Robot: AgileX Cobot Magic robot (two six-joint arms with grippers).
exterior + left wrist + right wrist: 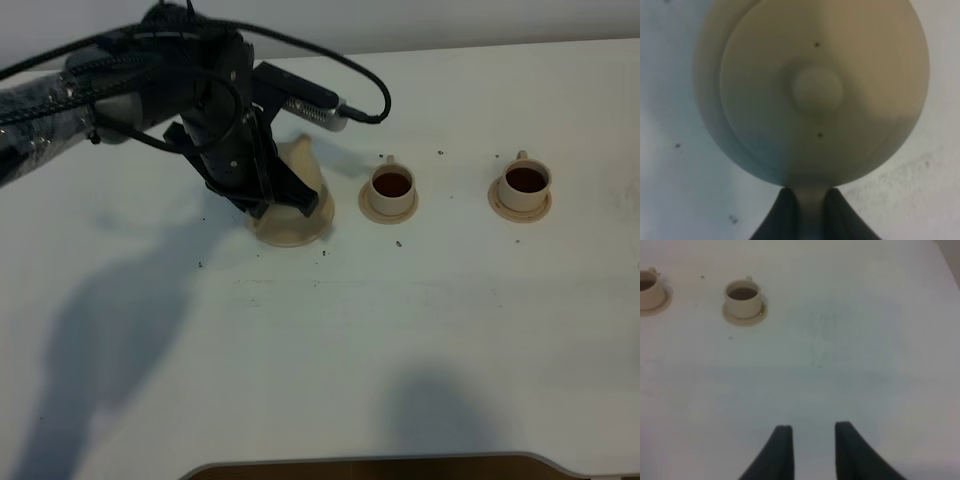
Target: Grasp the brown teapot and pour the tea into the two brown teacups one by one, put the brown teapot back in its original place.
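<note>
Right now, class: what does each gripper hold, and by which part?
The left gripper holds the brown teapot by its loop handle, pinched between the fingers. The right gripper holds nothing.

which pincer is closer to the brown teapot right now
Left. The left pincer is shut on the brown teapot handle; the right pincer hangs open over bare table, on the near side of the teacups.

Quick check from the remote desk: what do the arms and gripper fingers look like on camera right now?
The left arm is black and grey, its rear section wrapped in dark mesh sleeving, with black cables looping over the wrist. The left gripper has dark, curved, tapering fingers. The right gripper shows matching dark fingers. No markings are visible.
</note>
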